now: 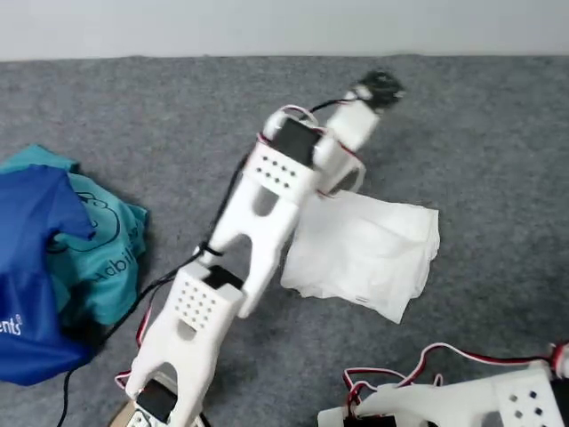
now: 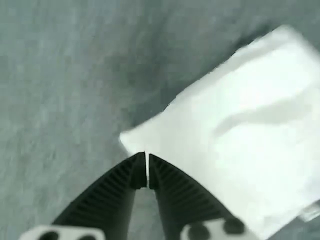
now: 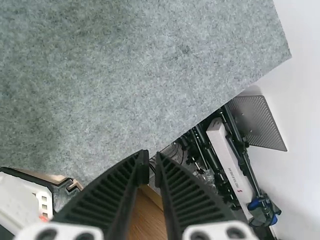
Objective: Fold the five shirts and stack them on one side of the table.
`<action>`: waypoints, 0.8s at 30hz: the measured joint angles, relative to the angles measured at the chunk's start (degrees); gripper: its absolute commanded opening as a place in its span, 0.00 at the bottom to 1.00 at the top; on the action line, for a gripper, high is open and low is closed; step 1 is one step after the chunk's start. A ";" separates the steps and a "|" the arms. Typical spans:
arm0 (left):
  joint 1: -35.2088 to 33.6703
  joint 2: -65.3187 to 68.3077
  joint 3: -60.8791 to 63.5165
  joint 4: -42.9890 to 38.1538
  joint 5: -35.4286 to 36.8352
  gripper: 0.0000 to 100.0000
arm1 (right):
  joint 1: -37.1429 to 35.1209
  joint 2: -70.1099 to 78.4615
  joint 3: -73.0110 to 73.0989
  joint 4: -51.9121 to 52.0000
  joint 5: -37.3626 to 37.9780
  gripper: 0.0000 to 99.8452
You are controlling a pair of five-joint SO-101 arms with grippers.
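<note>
my left jaws clenched, empty, above the folded white shirt's (image 1: 373,249) corner | my right jaws clenched near bench (image 1: 133,107) edge | risk: dragging one layer undoes my fold

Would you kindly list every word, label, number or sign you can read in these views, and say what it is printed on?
Nothing reads as a whole word.
teal shirt: dark letters and a round drawing, creased and partly covered; unreadable.
blue shirt: white letters, cut off at the picture's edge.
white shirt: small hem tag, too small to read.
white bar: tiny print, blurred.
</note>
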 measured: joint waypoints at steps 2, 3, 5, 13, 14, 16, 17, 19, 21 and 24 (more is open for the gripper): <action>0.18 0.00 4.57 -0.09 -1.32 0.01 | 0.00 0.00 0.00 0.00 0.00 0.04; 0.44 0.00 6.86 -0.79 -1.49 0.01 | 0.00 0.00 0.00 0.00 0.00 0.04; 1.05 0.00 11.34 -2.55 -1.41 0.01 | 0.09 0.00 0.00 0.00 0.00 0.04; 9.32 0.00 21.45 -4.66 -1.85 0.01 | 0.09 0.00 0.00 0.00 0.00 0.04; 10.29 0.00 22.24 -4.75 -1.85 0.01 | 0.09 0.00 0.00 0.00 0.00 0.04; 11.78 0.00 23.82 -4.92 -1.85 0.01 | 0.00 0.00 0.00 0.00 0.00 0.04; 12.57 0.00 24.62 -4.92 -1.85 0.01 | 0.00 0.00 0.00 0.00 0.00 0.04; 14.51 0.00 25.23 -4.66 -1.58 0.01 | 0.44 0.00 0.00 0.00 0.00 0.04; 17.23 0.00 25.23 -3.08 -1.58 0.01 | 1.23 0.00 0.00 0.00 0.00 0.04; 21.71 -0.09 24.26 -0.88 -0.88 0.01 | 1.49 0.00 0.00 0.00 0.00 0.04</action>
